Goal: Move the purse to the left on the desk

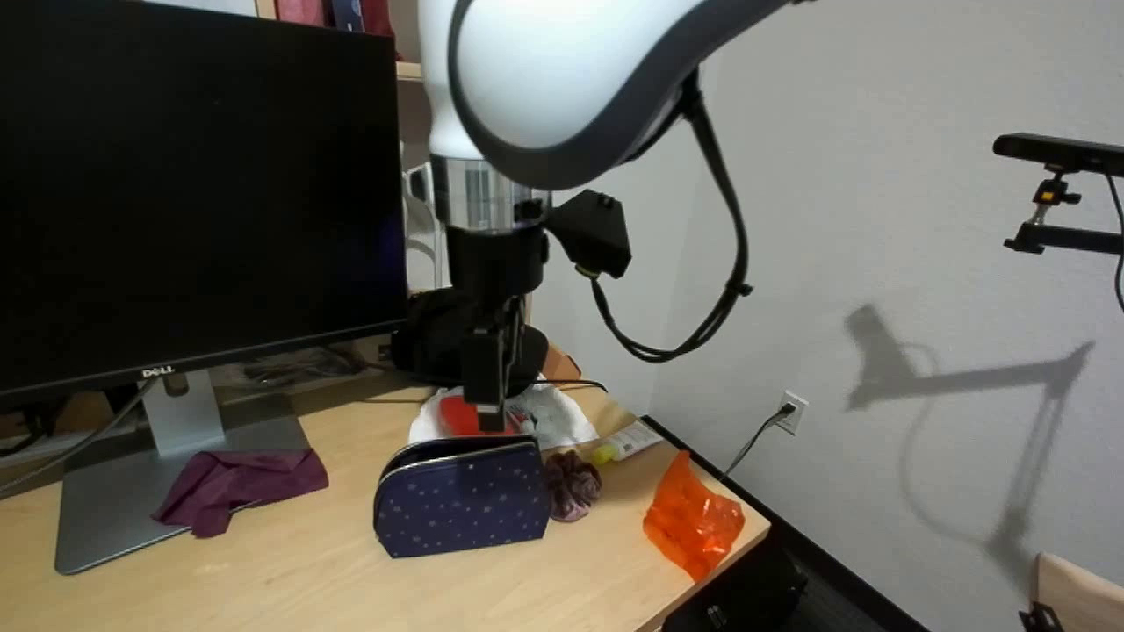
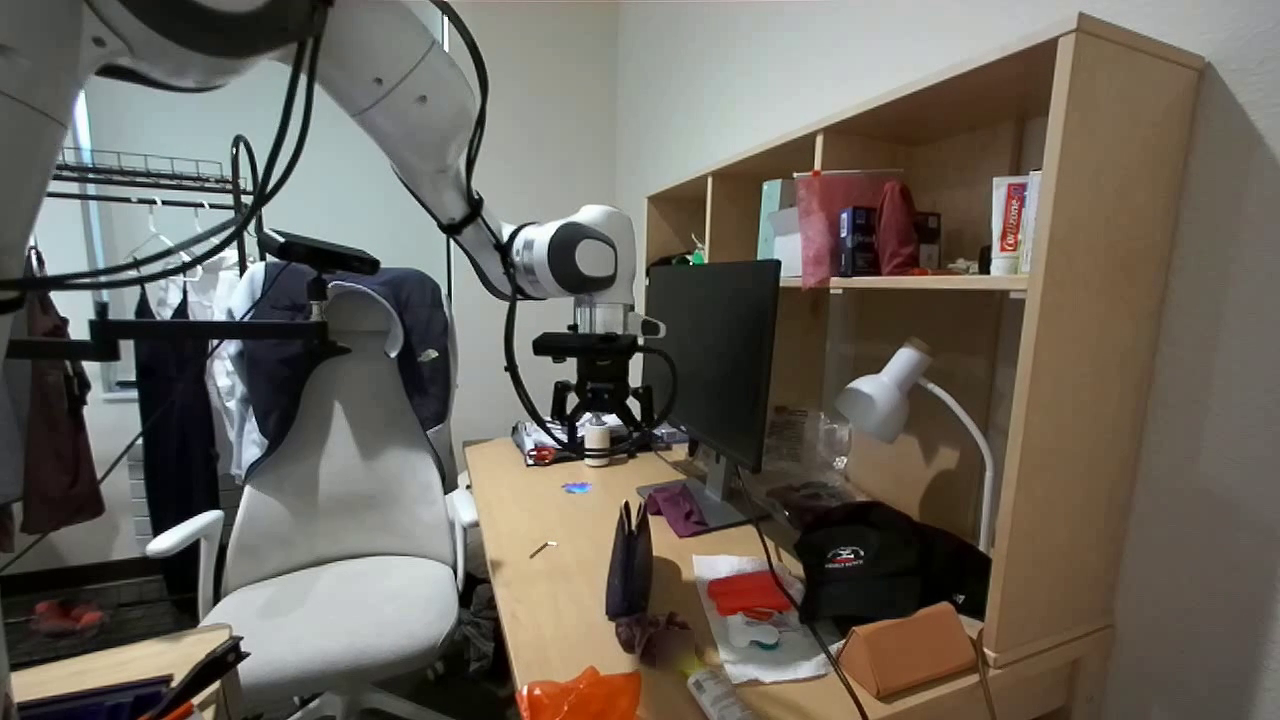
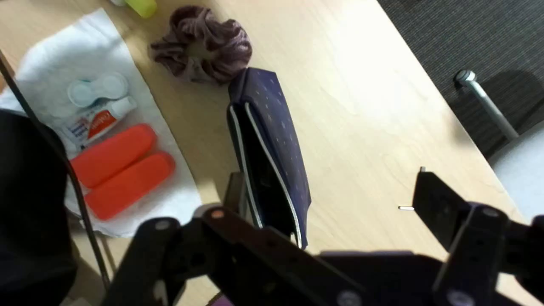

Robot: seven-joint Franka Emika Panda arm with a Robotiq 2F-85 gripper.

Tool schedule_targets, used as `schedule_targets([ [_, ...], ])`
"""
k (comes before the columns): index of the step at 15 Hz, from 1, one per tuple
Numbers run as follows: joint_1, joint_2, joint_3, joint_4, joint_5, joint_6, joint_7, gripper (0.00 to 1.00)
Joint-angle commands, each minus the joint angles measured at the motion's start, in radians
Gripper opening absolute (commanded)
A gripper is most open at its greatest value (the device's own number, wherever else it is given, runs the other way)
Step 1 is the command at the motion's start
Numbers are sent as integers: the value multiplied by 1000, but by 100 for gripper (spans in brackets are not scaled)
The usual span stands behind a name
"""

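While pincer (image 3: 331,192) gapes, scrunchie (image 1: 572,484) touches purse (image 1: 465,497); white towel (image 3: 97,46) near

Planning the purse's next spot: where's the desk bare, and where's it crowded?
Bare: between the purse and purple cloth; between the scrunchie and orange bag. Crowded: the white cloth, laden with red cases, beside the black cap.

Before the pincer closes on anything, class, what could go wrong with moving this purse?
The purse stands upright, thin and open-mouthed, so a nudge might tip it.
The scrunchie lies right at its end and could get dragged along.
In the wrist view, the purse sits toward one side of the open pincer, so a straight descent might press onto it.
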Motion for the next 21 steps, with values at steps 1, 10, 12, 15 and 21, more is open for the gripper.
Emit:
schedule_targets([
  [1, -8, 174, 34, 205, 25, -114, -173, 100],
  [10, -19, 330, 35, 361, -5, -425, -419, 100],
  [12, -27, 329, 31, 347, 7, -399, -425, 100],
  [15, -17, 327, 25, 342, 0, -393, -395, 100],
  [21, 1, 284, 6, 280, -29, -235, -284, 100],
])
